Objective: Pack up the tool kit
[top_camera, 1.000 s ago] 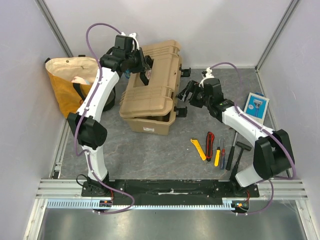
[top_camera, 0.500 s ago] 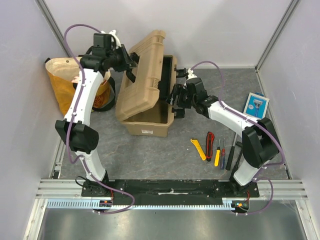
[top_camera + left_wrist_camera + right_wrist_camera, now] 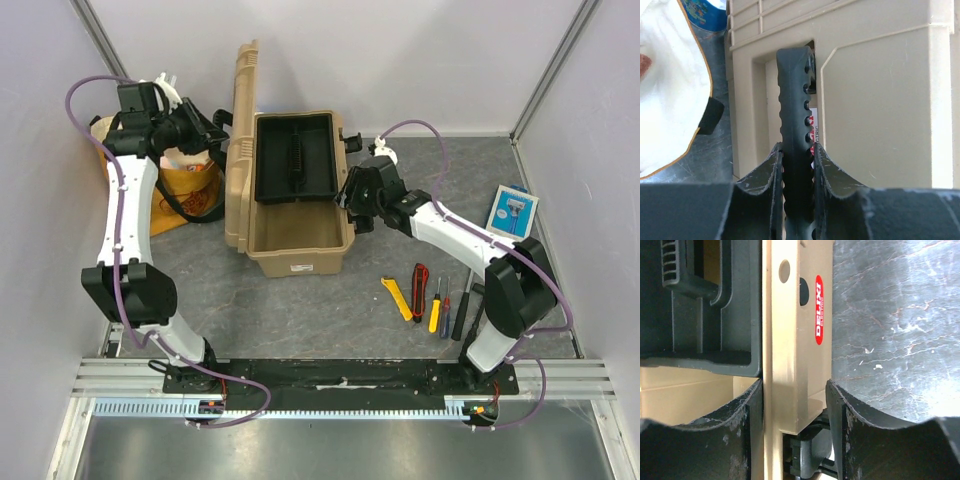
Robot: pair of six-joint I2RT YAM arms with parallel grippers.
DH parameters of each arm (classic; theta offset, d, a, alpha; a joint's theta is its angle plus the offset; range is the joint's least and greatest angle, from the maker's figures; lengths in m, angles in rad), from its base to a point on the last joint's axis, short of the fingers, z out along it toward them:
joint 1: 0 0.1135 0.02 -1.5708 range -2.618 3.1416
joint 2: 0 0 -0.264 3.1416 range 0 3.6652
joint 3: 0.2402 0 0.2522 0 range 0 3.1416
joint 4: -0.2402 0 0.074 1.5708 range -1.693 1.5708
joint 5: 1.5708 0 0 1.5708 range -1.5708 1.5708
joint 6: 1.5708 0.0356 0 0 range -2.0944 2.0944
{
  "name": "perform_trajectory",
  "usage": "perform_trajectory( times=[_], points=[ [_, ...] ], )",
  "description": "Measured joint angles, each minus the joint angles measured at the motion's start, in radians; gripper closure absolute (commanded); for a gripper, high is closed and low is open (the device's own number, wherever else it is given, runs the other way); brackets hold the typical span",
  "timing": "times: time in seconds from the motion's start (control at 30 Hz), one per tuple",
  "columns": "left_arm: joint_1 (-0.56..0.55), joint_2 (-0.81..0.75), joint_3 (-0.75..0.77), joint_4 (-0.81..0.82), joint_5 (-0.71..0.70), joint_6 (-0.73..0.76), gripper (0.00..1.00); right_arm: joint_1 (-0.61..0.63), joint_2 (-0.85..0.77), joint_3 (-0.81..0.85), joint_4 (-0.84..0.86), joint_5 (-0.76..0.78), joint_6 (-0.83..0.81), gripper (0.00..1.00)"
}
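The tan toolbox (image 3: 300, 256) stands open at the table's middle, its lid (image 3: 240, 150) swung upright on the left. The black inner tray (image 3: 293, 160) sits in the back of the box. My left gripper (image 3: 212, 135) is behind the lid, shut on the black handle (image 3: 794, 115); in the left wrist view my left gripper (image 3: 797, 150) clamps it from both sides. My right gripper (image 3: 350, 195) straddles the box's right wall (image 3: 795, 340), one finger inside and one outside against the black latch (image 3: 812, 455). The yellow cutter (image 3: 397, 298), red cutter (image 3: 420, 277), screwdrivers (image 3: 435, 313) and hammer (image 3: 480, 300) lie on the table at the front right.
The yellow cloth bag (image 3: 185, 190) sits at the back left, under my left arm and close to the lid. A flat blue-white packet (image 3: 513, 211) lies at the far right. Grey walls close in the table on three sides.
My left gripper has swung the lid up and over to the left by its handle, from nearly closed to upright. My right gripper moved in onto the box's right wall.
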Motion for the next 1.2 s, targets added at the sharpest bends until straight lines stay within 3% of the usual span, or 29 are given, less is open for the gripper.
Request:
perform_trajectory(
  times=[0.33,0.83,1.03,1.2],
  points=[
    [0.023,-0.029,-0.077,0.034,0.053,-0.031,0.98,-0.004,-0.029,0.009,-0.083,0.144,0.006,0.46],
    [0.024,0.023,-0.080,0.040,0.143,-0.048,0.95,-0.076,-0.111,-0.073,-0.097,0.155,0.039,0.47],
    [0.023,0.025,-0.081,0.041,0.146,-0.048,0.72,-0.081,-0.119,-0.087,-0.087,0.149,0.055,0.47],
    [0.024,0.025,-0.086,0.053,0.117,-0.024,0.43,-0.089,-0.124,-0.090,-0.088,0.141,0.059,0.47]
  ],
)
